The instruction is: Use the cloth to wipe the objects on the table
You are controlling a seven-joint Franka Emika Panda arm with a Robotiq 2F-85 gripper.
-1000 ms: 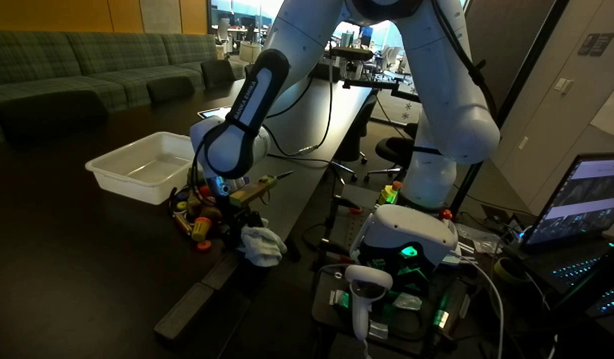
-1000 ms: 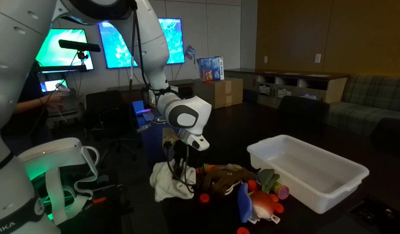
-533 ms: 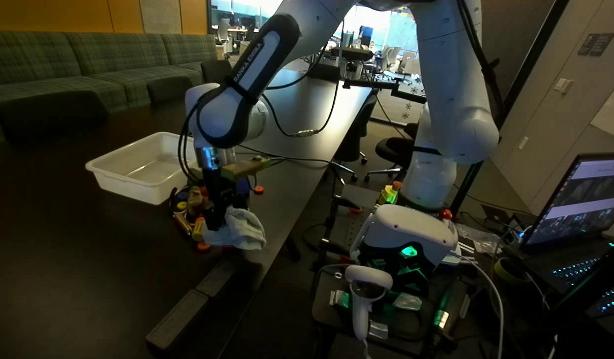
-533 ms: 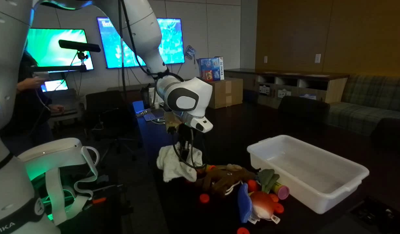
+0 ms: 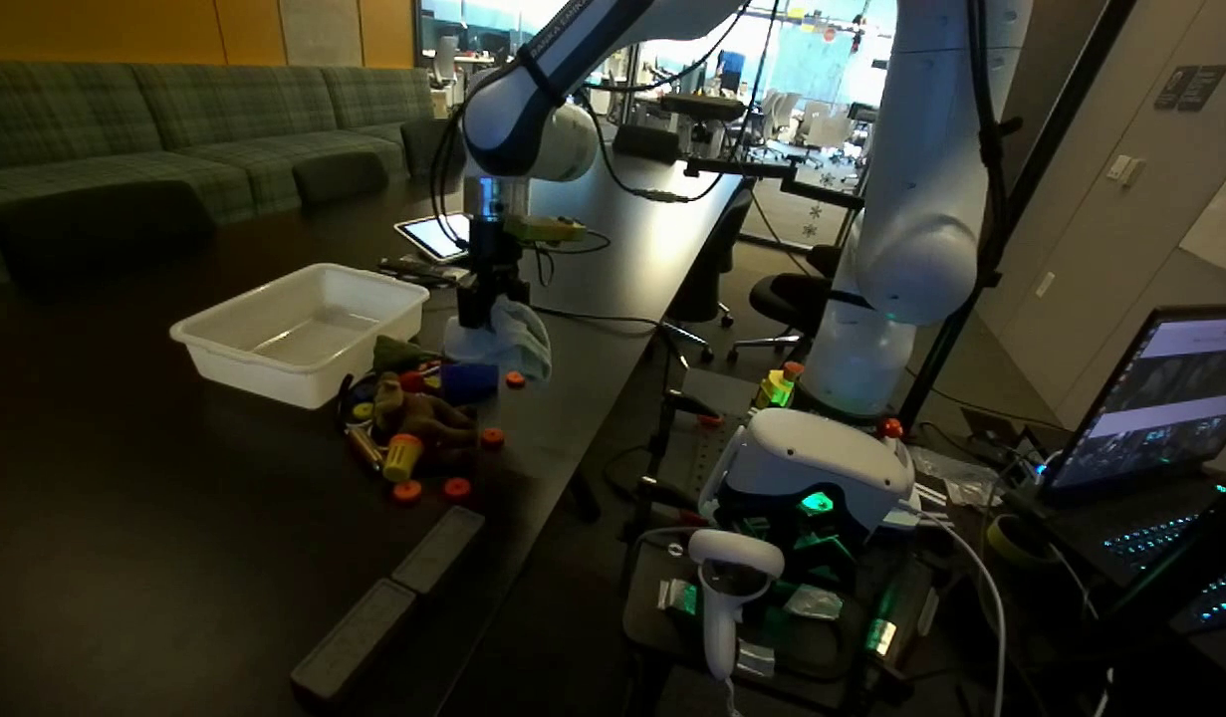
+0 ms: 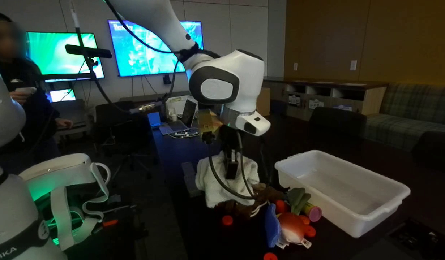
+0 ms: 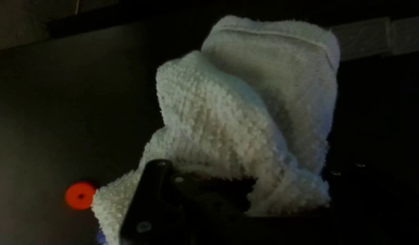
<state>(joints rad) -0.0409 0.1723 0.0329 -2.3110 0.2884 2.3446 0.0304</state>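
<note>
Over the table [image 5: 174, 498], the crumpled cloth [image 7: 236, 112], pinched by the hand [image 6: 231, 173], droops downward, its long axis unclear.

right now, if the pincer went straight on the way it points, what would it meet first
Likely the brown plush toy, beneath the cloth the pincer grips, though depth is unclear.

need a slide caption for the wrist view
Black fingers grip a crumpled white terry cloth over a dark table, with an orange-red disc lying at lower left of frame.
</note>
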